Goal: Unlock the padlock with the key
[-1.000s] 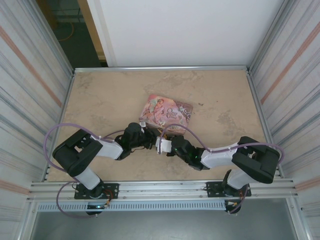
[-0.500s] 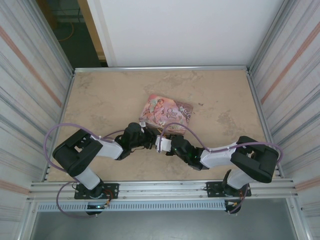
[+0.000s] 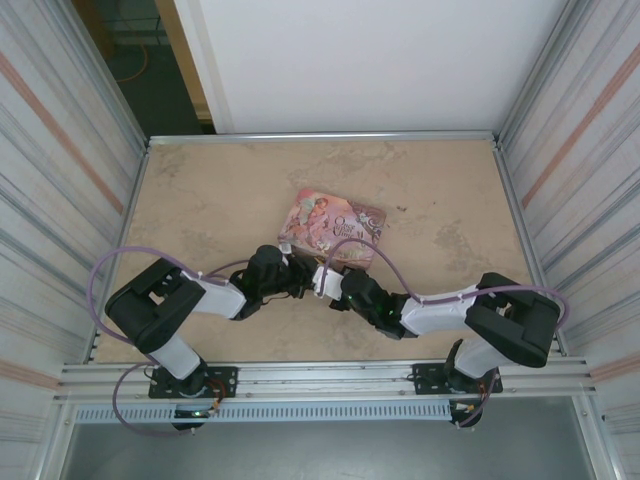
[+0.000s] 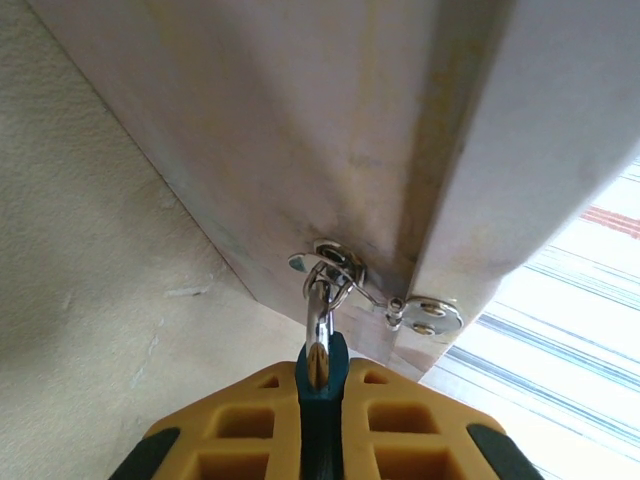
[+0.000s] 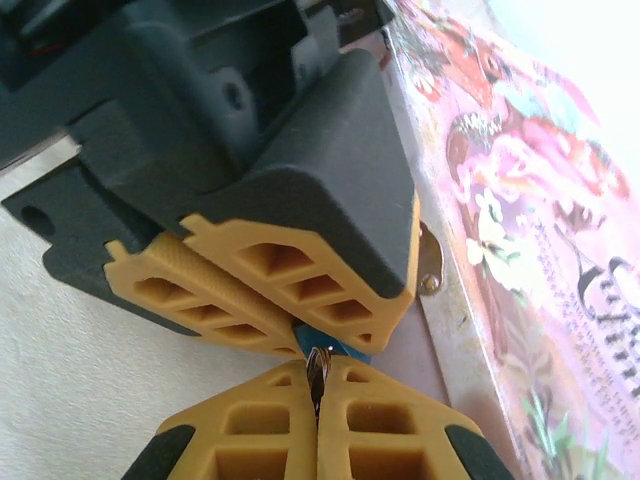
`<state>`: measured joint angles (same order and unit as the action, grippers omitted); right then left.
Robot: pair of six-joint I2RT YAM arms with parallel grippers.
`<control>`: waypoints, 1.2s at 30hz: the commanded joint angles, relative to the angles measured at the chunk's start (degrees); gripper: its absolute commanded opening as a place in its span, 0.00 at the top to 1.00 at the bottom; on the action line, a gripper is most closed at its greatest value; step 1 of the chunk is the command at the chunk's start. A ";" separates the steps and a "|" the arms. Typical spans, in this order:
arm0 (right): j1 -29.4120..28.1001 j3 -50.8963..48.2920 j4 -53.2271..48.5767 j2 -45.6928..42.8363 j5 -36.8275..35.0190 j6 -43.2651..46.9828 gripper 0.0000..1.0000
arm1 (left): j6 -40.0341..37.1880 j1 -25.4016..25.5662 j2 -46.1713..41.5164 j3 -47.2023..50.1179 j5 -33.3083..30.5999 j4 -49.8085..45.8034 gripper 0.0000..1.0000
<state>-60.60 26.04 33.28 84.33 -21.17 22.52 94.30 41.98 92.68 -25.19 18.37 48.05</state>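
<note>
Checking the left wrist view first: got the padlock pinched by its blue body in the left gripper, with the yellow fingers pressed in on both sides and the silvery shackle threaded up through the little metal hasp on the side wall of the pink tin. So: hanging off the tin's near edge, low by the table, roughly mid-table in the overhead shot. Over on the right wrist view, got the key nipped edge-on in the right gripper, pads squeezed right together on it, just a dark bit poking out toward the sliver of blue between the left pads. Touching it or just short of it? Can't tell from here. Handling-wise, guessing tiny, light and rigid for both, plus hard smooth metal, so slippery and prone to twisting in the pads. Best to hold the padlock flat across the body, leaving the keyhole end bare, and to grab the key by its head rather than the blade. Worth going slow on the insertion: easy to skew such a thin key, pop it out of the pads, or drag the light tin along by the shackle.
</note>
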 commanded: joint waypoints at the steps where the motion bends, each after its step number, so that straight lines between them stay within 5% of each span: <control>1: 0.83 2.43 -2.95 -1.94 -0.07 -11.45 1.00 | -0.18 0.47 0.57 -0.81 1.66 -0.85 1.00; 11: 3.86 3.03 -3.53 -1.89 6.32 -31.51 1.00 | 0.04 1.00 1.18 -0.83 1.17 -0.59 1.00; 19: 6.63 7.15 -14.69 -3.34 8.56 -39.45 1.00 | 0.53 1.09 2.20 -0.74 1.22 0.63 1.00; 36: 8.56 7.72 -18.58 -4.33 9.82 -42.74 1.00 | -0.14 1.44 2.18 -1.34 0.84 -0.40 0.95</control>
<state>-53.84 33.12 16.01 81.60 -9.08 -16.53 95.24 42.28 94.43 -26.20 17.41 49.91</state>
